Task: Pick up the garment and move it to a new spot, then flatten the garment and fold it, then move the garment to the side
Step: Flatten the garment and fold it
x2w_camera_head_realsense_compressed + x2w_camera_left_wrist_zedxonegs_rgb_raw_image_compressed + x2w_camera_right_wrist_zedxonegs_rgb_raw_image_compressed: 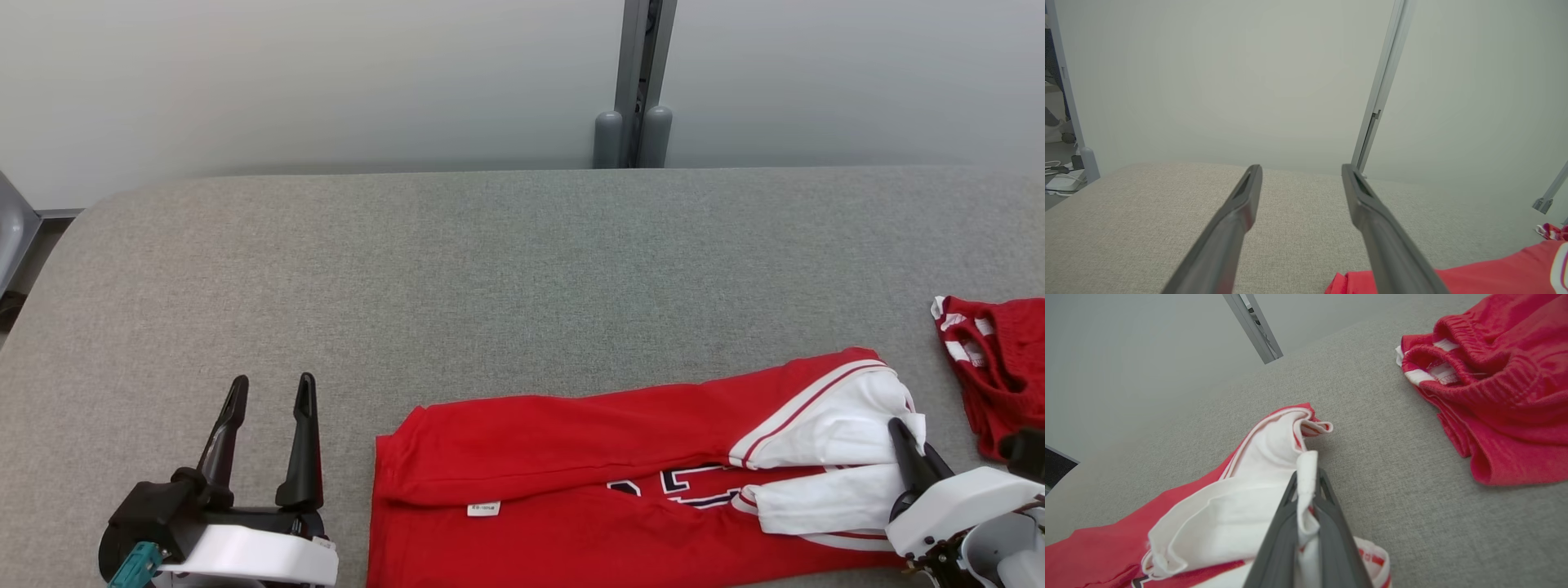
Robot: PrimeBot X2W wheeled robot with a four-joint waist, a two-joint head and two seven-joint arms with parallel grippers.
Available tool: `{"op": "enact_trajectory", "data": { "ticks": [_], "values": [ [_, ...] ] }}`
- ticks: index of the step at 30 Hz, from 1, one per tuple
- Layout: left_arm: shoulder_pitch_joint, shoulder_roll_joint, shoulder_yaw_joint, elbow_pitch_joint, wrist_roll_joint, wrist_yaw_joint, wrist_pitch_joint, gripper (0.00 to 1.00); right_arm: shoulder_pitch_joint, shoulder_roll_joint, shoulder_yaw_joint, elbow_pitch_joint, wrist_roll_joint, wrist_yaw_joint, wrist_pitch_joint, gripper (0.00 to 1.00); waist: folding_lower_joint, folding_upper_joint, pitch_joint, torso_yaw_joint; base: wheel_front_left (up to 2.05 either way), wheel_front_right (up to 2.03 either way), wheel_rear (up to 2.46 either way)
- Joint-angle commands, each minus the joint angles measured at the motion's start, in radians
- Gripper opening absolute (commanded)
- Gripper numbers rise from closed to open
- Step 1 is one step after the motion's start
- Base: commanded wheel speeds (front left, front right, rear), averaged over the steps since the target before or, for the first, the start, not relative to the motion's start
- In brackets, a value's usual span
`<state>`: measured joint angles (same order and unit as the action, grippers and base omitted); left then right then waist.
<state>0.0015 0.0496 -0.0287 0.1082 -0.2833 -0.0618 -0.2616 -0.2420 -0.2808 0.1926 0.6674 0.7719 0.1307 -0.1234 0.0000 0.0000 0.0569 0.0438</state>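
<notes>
The garment point(588, 482) is a red shirt with white sleeves, lying partly folded on the grey table point(506, 261) near its front edge. My right gripper point(904, 437) is shut on a white sleeve edge of the garment point(1229, 514) at its right end; the pinched white cloth sticks out between the fingers point(1290, 514) in the right wrist view. My left gripper point(272, 390) stands open and empty just left of the garment's left edge. The left wrist view shows that gripper point(1301, 171) over bare cloth-covered table, with the red garment point(1494, 269) at the lower right.
A second red item with white stripes point(996, 367) lies crumpled at the table's right edge, close to my right gripper, also seen as red shorts-like cloth point(1498, 388). A grey post point(637, 82) stands behind the table against the pale wall.
</notes>
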Motion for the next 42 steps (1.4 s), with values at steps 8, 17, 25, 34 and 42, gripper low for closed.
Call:
{"op": "enact_trajectory", "data": {
  "ticks": [8,17,25,34,42],
  "values": [
    [-0.011,0.003,-0.004,0.007,0.003,-0.009,-0.004,1.0,0.009,0.014,-0.005,-0.027,-0.014,0.0,0.0,0.0,0.0,0.0,-0.004,0.015,0.0,0.0,0.0],
    [-0.009,0.003,-0.002,0.011,0.004,-0.01,-0.004,1.0,0.005,0.046,0.044,-0.172,-0.031,0.0,0.027,0.0,0.0,0.0,-0.009,0.033,0.0,0.0,0.0],
    [-0.002,0.003,0.005,0.015,-0.002,-0.012,-0.004,1.0,0.067,0.084,0.083,-0.394,-0.069,0.0,0.111,0.0,0.0,0.0,-0.021,0.078,0.0,0.0,0.0],
    [0.002,0.003,0.001,0.023,-0.001,-0.015,-0.004,1.0,0.139,0.159,0.161,-0.568,-0.109,0.0,0.228,0.0,0.0,0.0,-0.036,0.145,0.0,0.0,0.0],
    [-0.015,0.003,-0.008,0.029,-0.008,-0.015,-0.004,1.0,0.071,0.203,0.233,-0.51,-0.101,0.0,0.236,0.0,0.0,0.0,-0.02,0.204,0.0,0.0,0.0]
  ]
}}
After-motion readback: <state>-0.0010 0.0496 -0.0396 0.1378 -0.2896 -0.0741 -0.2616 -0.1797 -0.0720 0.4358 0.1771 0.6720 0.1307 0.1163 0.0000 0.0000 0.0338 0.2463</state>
